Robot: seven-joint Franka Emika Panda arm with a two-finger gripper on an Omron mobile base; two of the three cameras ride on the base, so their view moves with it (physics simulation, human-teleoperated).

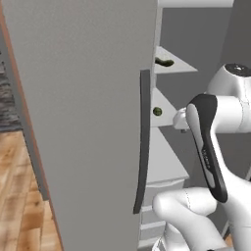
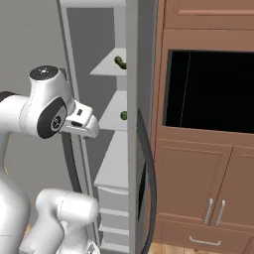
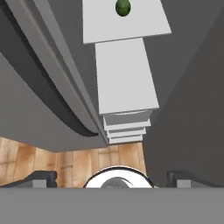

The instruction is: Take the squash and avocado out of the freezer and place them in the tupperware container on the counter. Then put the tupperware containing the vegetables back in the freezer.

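Freezer (image 1: 88, 122) door ajar, my fingers (image 3: 111, 177) spread wide & empty, facing the shelves. Avocado (image 3: 123, 7) sits on mid shelf (image 3: 144, 26); squash (image 1: 164, 62) lies on shelf above. Long dark handle (image 1: 143, 142) on door edge, wood floor (image 3: 65, 162) below.

Light wooden plank floor (image 1: 19, 196) low at left. Brown wooden cabinets (image 2: 198, 173) on the right, framing a dark square opening (image 2: 211, 89).

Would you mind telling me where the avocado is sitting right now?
The avocado sits on a middle shelf inside the open freezer, one shelf below the squash, right of the door's dark handle in the left base view.
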